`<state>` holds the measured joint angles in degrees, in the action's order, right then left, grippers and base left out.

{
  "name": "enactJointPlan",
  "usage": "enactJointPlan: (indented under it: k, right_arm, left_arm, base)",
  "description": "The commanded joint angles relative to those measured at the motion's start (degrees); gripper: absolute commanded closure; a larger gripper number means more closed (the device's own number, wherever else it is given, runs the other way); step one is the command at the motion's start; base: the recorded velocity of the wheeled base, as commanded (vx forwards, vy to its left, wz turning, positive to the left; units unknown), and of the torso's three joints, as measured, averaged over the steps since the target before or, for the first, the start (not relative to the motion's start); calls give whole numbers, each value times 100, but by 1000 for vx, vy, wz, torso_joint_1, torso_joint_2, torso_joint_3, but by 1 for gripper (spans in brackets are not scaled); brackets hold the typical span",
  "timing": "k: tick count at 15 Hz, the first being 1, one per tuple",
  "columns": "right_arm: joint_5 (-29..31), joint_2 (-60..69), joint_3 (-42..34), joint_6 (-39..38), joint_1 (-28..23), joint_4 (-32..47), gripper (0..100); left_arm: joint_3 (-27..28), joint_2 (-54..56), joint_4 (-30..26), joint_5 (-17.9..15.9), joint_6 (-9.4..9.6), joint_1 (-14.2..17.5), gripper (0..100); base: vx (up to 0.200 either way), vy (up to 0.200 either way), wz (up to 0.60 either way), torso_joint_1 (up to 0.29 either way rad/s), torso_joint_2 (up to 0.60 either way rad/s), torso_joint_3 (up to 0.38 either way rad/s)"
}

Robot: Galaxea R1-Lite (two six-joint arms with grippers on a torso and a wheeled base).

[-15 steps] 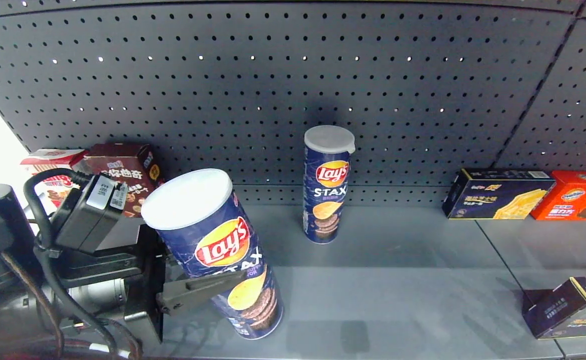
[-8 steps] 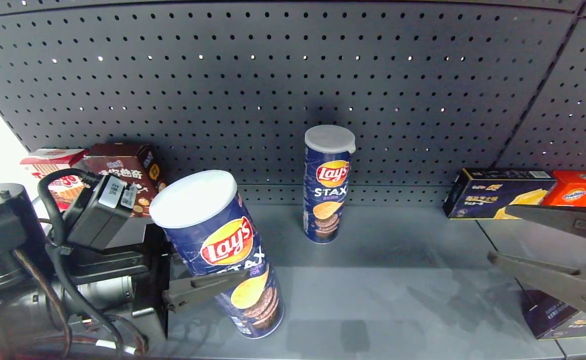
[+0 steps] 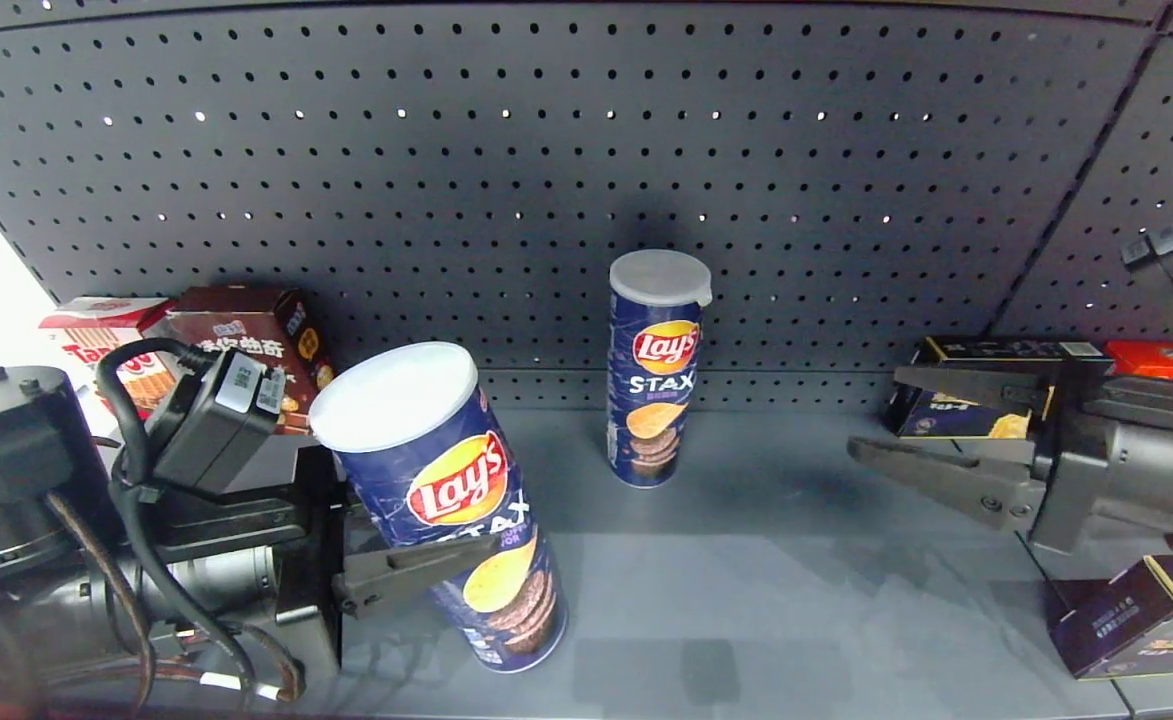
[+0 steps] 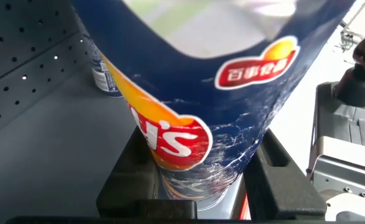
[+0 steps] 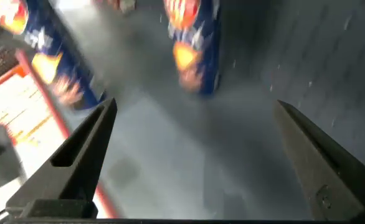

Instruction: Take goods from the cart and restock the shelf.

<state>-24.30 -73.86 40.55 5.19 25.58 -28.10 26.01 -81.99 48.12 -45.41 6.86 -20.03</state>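
Observation:
My left gripper (image 3: pixel 416 545) is shut on a dark blue chips can (image 3: pixel 446 500) with a white lid, tilted, its base on the front of the grey shelf (image 3: pixel 746 600). The left wrist view has that can (image 4: pixel 201 106) pressed between both pads. A second identical chips can (image 3: pixel 654 370) stands upright at the back by the pegboard; it is also in the right wrist view (image 5: pixel 195 43). My right gripper (image 3: pixel 881 415) is open over the shelf's right side, fingers pointing left, nothing between them (image 5: pixel 195 112).
Brown and red-white snack boxes (image 3: pixel 236 340) sit at the back left. A dark blue box (image 3: pixel 956 415) and an orange box (image 3: pixel 1161 358) lie at the back right behind the right arm. Another dark box (image 3: pixel 1136 610) sits front right. The pegboard (image 3: pixel 586 150) closes the back.
The right arm came in from the right and moved left over the shelf, gripper open. The left gripper with its can shifted slightly right and the can stands a little straighter.

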Motion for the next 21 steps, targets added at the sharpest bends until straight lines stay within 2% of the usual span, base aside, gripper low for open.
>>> enactJointPlan:
  k: [1,4,7,12,21]
  right_arm:
    - [-348,-629,32,34,-105,-565,0]
    - [-778,-911,59,122,-141,-846,0]
    - [-1587,-1201,340,263,-246,-1198,0]
    - [-1807,-1675,929,553,-246,-1198,0]
    - [-1895,-2545,1535,729,-220,-1207,0]
  left_arm:
    - [0,-1,5,-3,-1,52,100]
    - [0,8,5,-12,-1,122,100]
    - [9,8,5,-12,-1,131,100]
    - [9,8,14,-12,-1,140,100]
    - [0,-18,14,-12,-1,140,100]
  base:
    - [0,0,0,0,0,0]
    - [0,0,0,0,0,0]
    - [0,0,0,0,0,0]
    - [0,0,0,0,0,0]
    - [0,0,0,0,0,0]
